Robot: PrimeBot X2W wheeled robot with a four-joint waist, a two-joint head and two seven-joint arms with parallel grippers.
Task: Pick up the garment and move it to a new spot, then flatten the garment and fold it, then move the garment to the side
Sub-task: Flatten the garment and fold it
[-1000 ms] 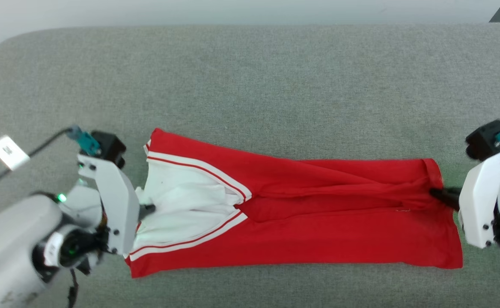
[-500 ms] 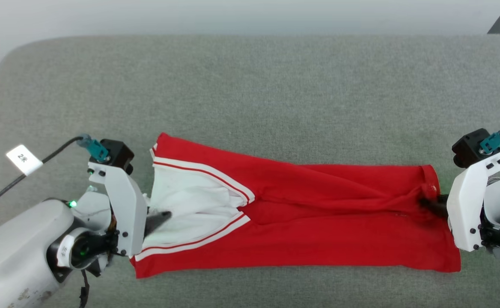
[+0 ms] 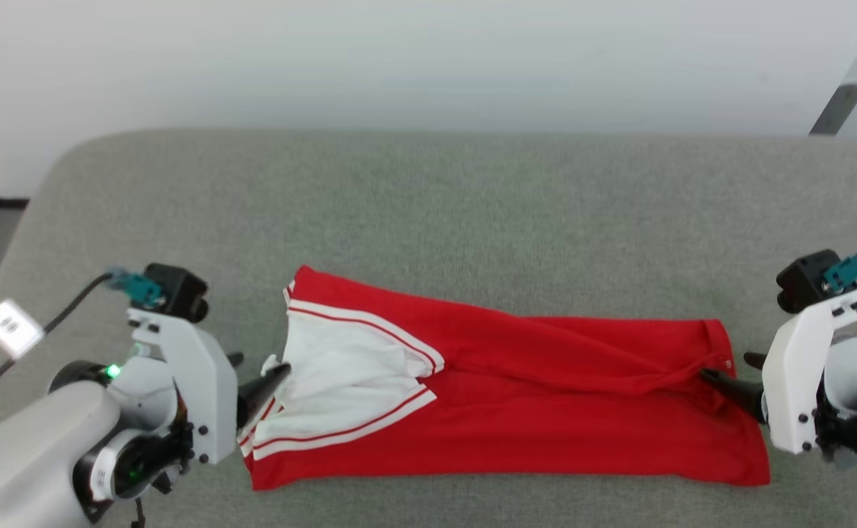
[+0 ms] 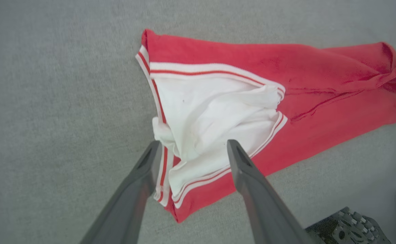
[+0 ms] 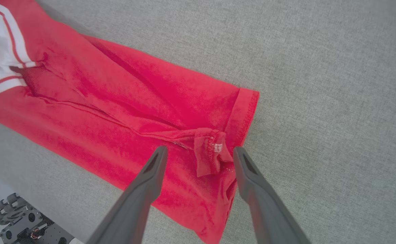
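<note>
Now left hand (image 4: 194,144) and right hand (image 5: 199,149) with fingers spread, no longer clamped on the garment (image 3: 546,396), seemingly clear.

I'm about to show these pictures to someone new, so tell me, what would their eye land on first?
The bright red garment stands out first, lying as a long narrow strip across the grey padded surface, with its white sleeves and striped trim bunched at the robot's left end. Next come the dark-fingered hands: the left hand open over the white end, the right hand open over the other end.
</note>
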